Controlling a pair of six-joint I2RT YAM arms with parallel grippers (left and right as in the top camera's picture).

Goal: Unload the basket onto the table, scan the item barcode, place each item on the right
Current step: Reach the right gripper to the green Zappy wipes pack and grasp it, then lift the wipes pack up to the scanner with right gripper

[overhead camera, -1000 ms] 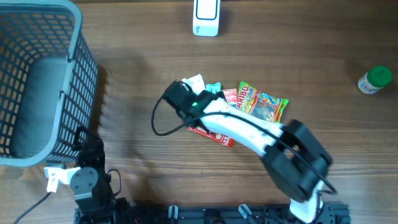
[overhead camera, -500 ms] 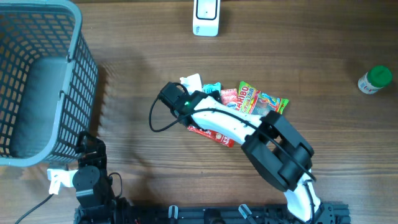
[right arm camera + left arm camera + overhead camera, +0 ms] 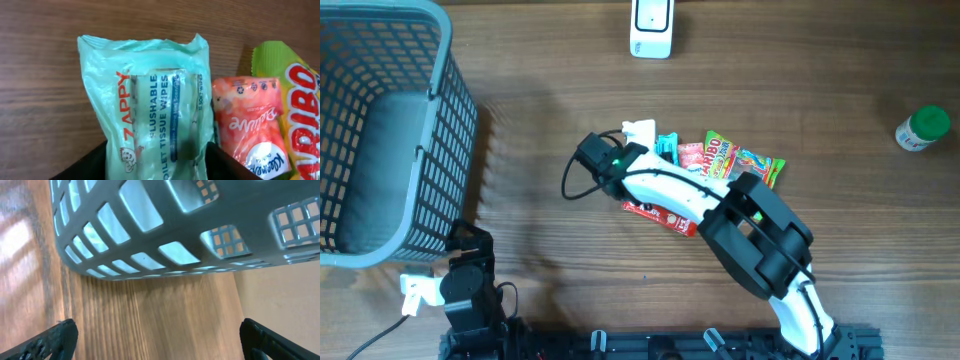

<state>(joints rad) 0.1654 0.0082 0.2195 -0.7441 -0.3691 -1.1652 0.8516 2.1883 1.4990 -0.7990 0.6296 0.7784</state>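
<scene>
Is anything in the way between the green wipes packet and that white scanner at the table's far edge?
Nothing visible does. Only bare table lies between the wipes packet and the white scanner; the sweets bag lies off to one side.

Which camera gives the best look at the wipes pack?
The right wrist view: the wipes pack fills the frame, label readable, lying flat beside an orange pouch. Overhead shows only its teal corner poking out beside the right arm. The left wrist view shows just the basket, no pack.
</scene>
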